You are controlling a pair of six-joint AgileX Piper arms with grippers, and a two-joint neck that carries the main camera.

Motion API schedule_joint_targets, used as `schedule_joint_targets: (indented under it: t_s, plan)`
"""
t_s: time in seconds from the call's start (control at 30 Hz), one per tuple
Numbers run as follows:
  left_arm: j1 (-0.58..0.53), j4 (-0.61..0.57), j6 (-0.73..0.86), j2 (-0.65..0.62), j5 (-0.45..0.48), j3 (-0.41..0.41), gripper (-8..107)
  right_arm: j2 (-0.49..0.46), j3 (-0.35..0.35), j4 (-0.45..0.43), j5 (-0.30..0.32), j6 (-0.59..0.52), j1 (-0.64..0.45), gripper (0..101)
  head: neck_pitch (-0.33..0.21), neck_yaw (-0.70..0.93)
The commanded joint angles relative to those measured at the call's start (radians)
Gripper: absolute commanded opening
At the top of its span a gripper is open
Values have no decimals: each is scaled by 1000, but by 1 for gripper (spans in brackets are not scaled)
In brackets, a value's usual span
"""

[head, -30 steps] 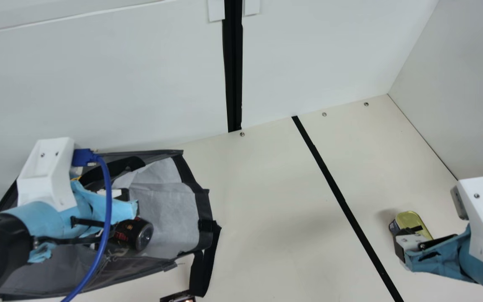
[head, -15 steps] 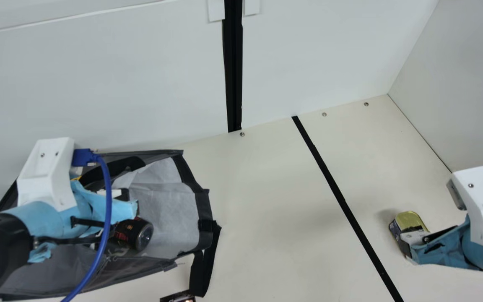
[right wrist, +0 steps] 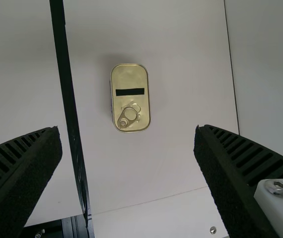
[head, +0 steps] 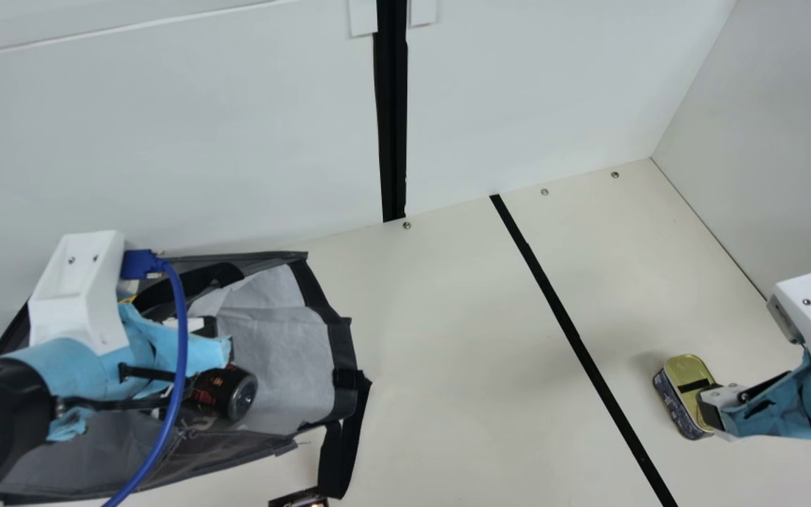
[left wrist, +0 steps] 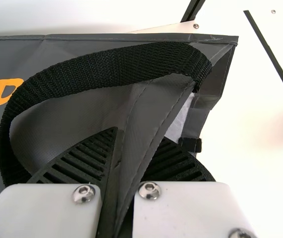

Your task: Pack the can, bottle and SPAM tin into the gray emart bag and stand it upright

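Jaws clenched on a fold of gray fabric, the left gripper (head: 208, 329) grips the emart bag (head: 103, 451), the pinched cloth running between its ribbed black fingers (left wrist: 84, 161) in the left wrist view. The jaws of the right gripper (head: 712, 408) are released and spread wide, with nothing held between them. Just ahead of them, apart from both sides in the right wrist view, the SPAM tin (head: 679, 391) lies flat on the worktop (head: 448, 352), its gold lid up, bearing a pull ring (right wrist: 127, 117) and a short black strip (right wrist: 130, 91).

Close by the left gripper, the can (head: 242, 400) rests on its side within the bag, a round metal end turned toward the mouth. The bag itself is down on its side, its opening toward the middle of the worktop, the pale lining (head: 282, 352) exposed. A black strap (left wrist: 116, 63) loops over the fabric near the left jaws, and another strap (head: 342, 451) trails from the mouth onto the worktop. A blue cable (head: 180, 317) curves down across the left arm.

Near the trailing strap, a dark item (head: 300, 498), too cut off to identify, sits at the main view's lower edge. Farther out, a black stripe (head: 567, 324) crosses the worktop between bag and tin, and a dark upright strip (head: 393, 120) divides the white wall (head: 166, 141) behind.
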Motion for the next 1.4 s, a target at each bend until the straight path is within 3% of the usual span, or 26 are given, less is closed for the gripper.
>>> schedule_joint_targets:
  t_s: [0.0, 0.73, 1.37]
  plan:
    - [0, 0, 0, 0, 0, 0, -8, 12, 1, 8, 2, -35, -16, 95, -23, -1]
    - [0, 0, 0, 0, 0, 0, -8, 146, 35, 88, 2, -223, -107, 95, -23, -1]
    - [0, 0, 0, 0, 0, 0, -8, 274, 5, 106, 2, -298, -159, 95, -23, -1]
